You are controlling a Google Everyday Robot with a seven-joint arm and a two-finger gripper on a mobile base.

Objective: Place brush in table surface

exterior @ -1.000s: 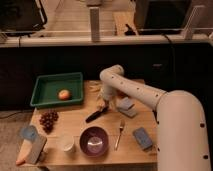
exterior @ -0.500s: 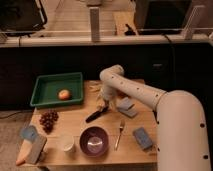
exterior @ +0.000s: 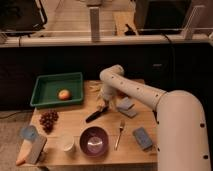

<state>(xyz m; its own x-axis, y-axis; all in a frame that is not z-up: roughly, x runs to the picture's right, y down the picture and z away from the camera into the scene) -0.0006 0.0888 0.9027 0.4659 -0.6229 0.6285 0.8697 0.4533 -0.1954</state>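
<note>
The brush (exterior: 94, 116) has a glossy black handle and lies slanted on the light wooden table surface (exterior: 75, 122), just right of the green tray. Its upper end reaches up under my gripper (exterior: 105, 103). The gripper hangs from the white arm that comes in from the lower right, and it sits low over the middle of the table at the brush's upper end. I cannot tell whether the brush's lower end rests on the wood or hovers just above it.
A green tray (exterior: 46, 101) holding an orange fruit (exterior: 63, 94) stands at the back left. Grapes (exterior: 48, 119), a white cup (exterior: 66, 143), a purple bowl (exterior: 94, 140), a silver fork (exterior: 120, 133) and blue-grey packets (exterior: 142, 138) lie around the front.
</note>
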